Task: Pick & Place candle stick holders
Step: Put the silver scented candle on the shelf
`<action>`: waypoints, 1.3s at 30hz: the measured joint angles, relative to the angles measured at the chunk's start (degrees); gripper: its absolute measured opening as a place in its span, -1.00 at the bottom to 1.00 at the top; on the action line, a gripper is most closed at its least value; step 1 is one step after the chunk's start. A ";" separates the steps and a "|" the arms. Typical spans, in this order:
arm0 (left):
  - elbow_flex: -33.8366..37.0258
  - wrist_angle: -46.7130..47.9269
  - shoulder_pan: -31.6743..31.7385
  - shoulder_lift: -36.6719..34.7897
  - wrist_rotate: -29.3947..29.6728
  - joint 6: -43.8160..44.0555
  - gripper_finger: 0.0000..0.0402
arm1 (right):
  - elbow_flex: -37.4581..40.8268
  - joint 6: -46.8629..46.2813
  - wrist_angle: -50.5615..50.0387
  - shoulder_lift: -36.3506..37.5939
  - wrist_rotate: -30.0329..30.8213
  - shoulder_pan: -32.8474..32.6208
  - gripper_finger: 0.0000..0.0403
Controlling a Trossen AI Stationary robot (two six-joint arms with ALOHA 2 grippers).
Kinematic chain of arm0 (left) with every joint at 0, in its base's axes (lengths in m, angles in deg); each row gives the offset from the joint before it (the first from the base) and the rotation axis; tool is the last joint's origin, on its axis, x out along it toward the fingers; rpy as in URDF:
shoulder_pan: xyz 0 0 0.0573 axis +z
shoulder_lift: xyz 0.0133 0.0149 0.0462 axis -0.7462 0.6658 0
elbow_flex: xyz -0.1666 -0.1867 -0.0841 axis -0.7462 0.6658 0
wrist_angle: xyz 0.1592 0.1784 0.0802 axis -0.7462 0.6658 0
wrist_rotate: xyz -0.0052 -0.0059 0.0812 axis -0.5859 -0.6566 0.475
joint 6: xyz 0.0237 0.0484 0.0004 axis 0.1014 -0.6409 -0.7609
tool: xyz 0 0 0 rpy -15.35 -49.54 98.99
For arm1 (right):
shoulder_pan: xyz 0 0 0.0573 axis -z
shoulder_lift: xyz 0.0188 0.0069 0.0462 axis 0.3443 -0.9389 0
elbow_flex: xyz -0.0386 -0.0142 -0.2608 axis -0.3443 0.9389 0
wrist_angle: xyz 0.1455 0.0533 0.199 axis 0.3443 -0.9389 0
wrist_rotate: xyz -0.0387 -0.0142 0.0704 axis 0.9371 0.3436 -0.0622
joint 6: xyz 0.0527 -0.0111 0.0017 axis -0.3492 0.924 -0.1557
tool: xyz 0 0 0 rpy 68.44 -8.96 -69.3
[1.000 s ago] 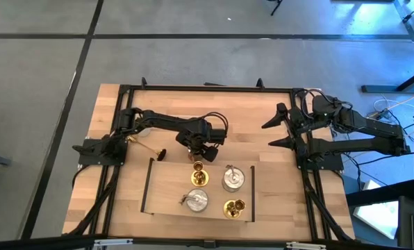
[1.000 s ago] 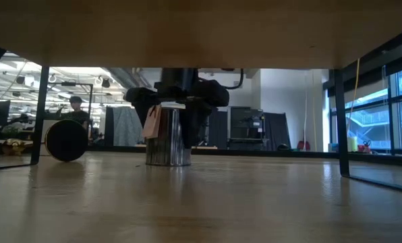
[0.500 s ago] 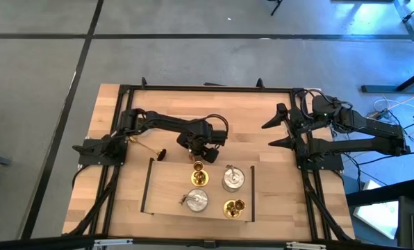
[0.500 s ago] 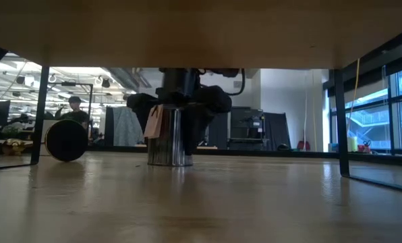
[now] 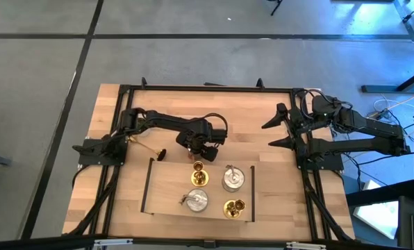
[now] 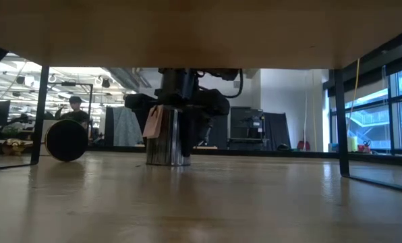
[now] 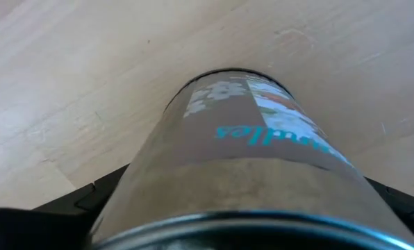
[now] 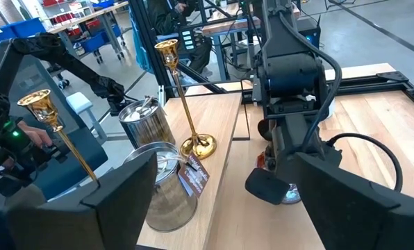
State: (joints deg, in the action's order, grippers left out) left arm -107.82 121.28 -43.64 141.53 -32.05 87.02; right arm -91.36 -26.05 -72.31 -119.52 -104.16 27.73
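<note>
silver metal fills my left wrist view: a round holder with a label whose teal lettering i cannot make out, standing between the left gripper's dark fingers, which show at either side of it. from overhead i only see the left gripper over the wooden table just beyond the far edge of the black-framed tray, and the holder itself is hidden beneath it. the low view gives me what the top camera misses: that silver can stands upright on the table with a pale tag hanging at its side, the gripper's jaws set around it; whether they press on it i cannot tell. in the tray i count two silver holders and two gold ones; another gold one lies flat on the table beside the left arm. the right gripper waits near the right edge with its claw spread wide, holding nothing. its wrist view shows tall gold stems and a silver can with a dark tag whose print is too small for me to read. far behind the table, the low view shows a person.
</note>
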 joint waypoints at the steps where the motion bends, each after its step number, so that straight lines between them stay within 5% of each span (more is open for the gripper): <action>1: 0.00 0.30 0.09 -0.13 0.05 -0.09 0.77 | 0.00 0.00 0.00 0.00 0.01 0.00 0.68; 27: 0.02 18.37 8.18 -19.32 0.20 -7.19 0.77 | 0.00 0.02 -0.06 0.00 0.01 -0.02 0.67; 39: -0.22 22.92 -0.62 -28.25 -2.71 4.01 0.77 | 0.00 -0.28 2.38 -0.03 0.18 1.09 0.67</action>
State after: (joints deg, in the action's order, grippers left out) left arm -108.04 144.20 -44.27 113.28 -34.76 91.03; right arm -91.36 -26.34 -69.93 -119.55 -103.98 28.83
